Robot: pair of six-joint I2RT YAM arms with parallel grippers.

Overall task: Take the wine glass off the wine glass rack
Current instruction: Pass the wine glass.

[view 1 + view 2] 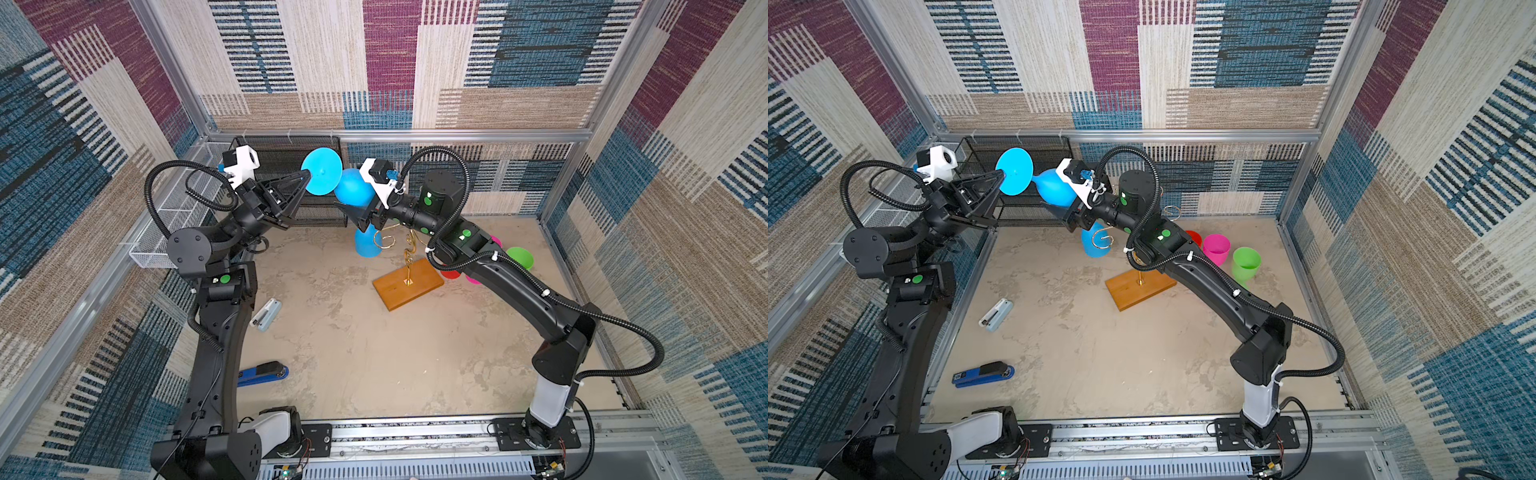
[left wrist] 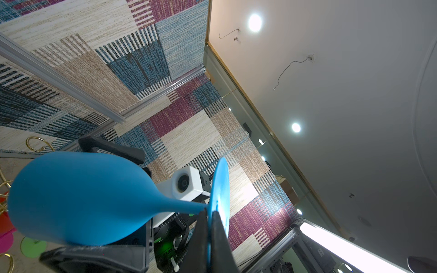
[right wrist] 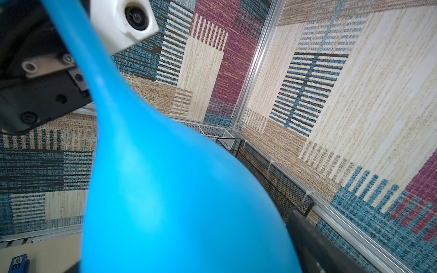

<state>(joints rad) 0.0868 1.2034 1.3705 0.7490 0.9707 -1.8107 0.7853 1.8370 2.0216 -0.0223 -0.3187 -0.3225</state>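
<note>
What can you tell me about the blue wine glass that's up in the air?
The wine glass is plain blue, matte and not see-through, probably plastic, with a round foot, thin stem and balloon bowl. It lies sideways in the air, off the rack. The left gripper is shut on its foot. The right gripper straddles the bowl; whether it presses is unclear.

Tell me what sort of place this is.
Probably a robot test cell in an indoor lab: carpet-clad wall panels in aluminium framing, a slotted base rail at the front, recessed ceiling lights overhead.
</note>
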